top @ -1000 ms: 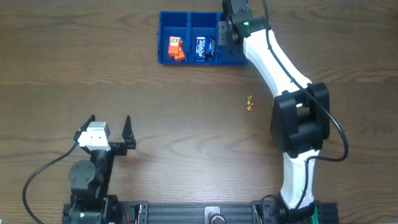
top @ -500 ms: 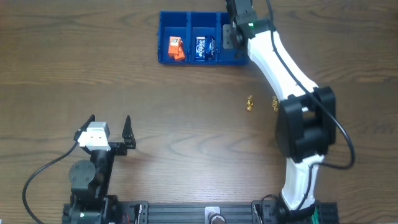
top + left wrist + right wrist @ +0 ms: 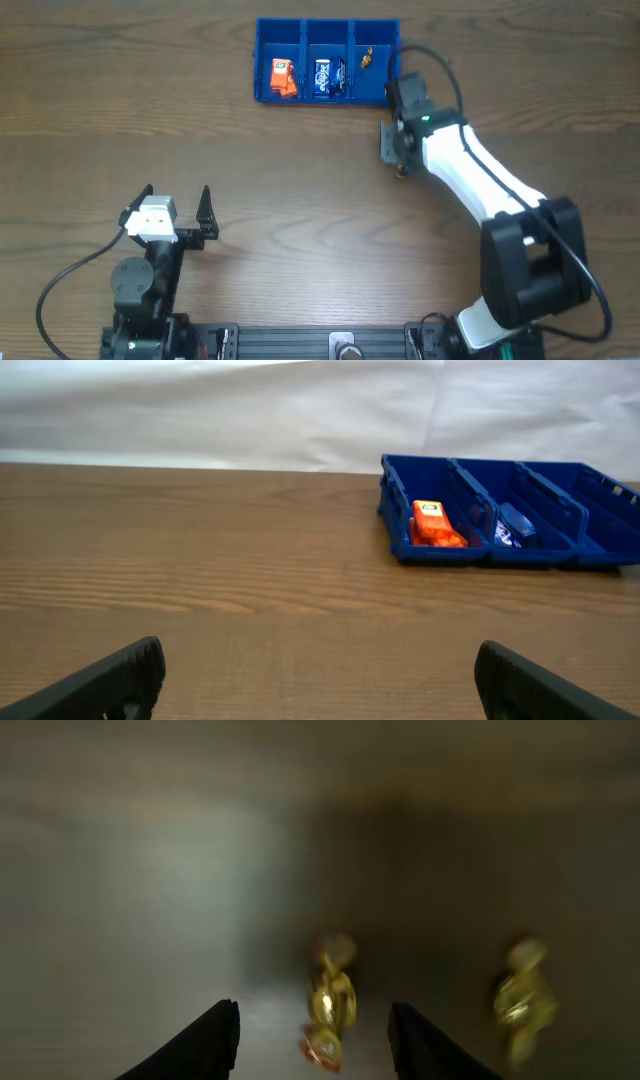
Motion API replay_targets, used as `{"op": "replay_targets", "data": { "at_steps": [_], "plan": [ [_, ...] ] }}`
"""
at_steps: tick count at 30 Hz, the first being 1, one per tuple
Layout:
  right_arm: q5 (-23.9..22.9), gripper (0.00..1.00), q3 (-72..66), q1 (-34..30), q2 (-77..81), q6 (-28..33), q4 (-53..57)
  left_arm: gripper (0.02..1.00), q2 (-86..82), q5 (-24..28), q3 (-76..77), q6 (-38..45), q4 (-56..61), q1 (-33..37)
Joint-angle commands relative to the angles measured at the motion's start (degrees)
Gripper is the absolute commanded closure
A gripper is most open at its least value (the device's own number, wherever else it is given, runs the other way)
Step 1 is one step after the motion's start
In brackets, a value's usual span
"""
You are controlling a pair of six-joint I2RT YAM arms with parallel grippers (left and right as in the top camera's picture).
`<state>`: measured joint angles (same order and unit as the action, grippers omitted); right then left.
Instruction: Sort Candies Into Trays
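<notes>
Room to pass lies across the table (image 3: pixel 200 130); the blue tray (image 3: pixel 262 60) and 2 gold candies (image 3: pixel 330 1005) stand beyond.

The left arm (image 3: pixel 135 282) is mostly black: round motor housings stacked over a black base, with a white rectangular block (image 3: pixel 152 215) at the wrist. The left gripper (image 3: pixel 176 195) has two black, pointed fingers (image 3: pixel 206 200), seen from its own wrist camera as dark wedge-shaped tips. A thin black cable (image 3: pixel 70 268) loops out from the base. The right arm (image 3: pixel 480 175) has smooth white tubular links joined by a bulky black elbow housing (image 3: pixel 530 265). A thin black wire (image 3: pixel 432 56) runs along it, and a small green light (image 3: pixel 424 122) glows on the black wrist. The right gripper (image 3: pixel 312 1015) has two black fingers with slanted tips.
</notes>
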<state>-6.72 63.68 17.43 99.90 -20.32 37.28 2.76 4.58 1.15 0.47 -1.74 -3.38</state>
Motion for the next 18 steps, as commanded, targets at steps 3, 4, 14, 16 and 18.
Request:
{"op": "replay_targets", "data": {
  "at_steps": [3, 4, 14, 16, 18],
  "plan": [
    [0.85, 0.496, -1.01, -0.15, 5.31, -2.23, -1.95, 0.020, -0.46, 0.98, -0.83, 0.83, -2.34, 0.35],
    [0.83, 0.496, -1.01, -0.24, 5.79, -2.23, -2.32, 0.020, -0.46, 0.98, -0.83, 0.83, -2.34, 0.35],
    [0.83, 0.503, -1.01, -1.66, 6.56, -2.43, -2.34, 0.020, -0.46, 0.98, -0.83, 0.83, -2.34, 0.35],
    [0.83, 0.538, -1.01, -1.66, 6.56, -2.45, -2.40, 0.023, -0.46, 0.98, -0.83, 0.83, -2.34, 0.35],
    [0.83, 0.553, -1.01, -1.66, 6.64, -2.45, -2.38, 0.020, -0.46, 1.01, -0.83, 0.83, -2.34, 0.35]
  ]
}}
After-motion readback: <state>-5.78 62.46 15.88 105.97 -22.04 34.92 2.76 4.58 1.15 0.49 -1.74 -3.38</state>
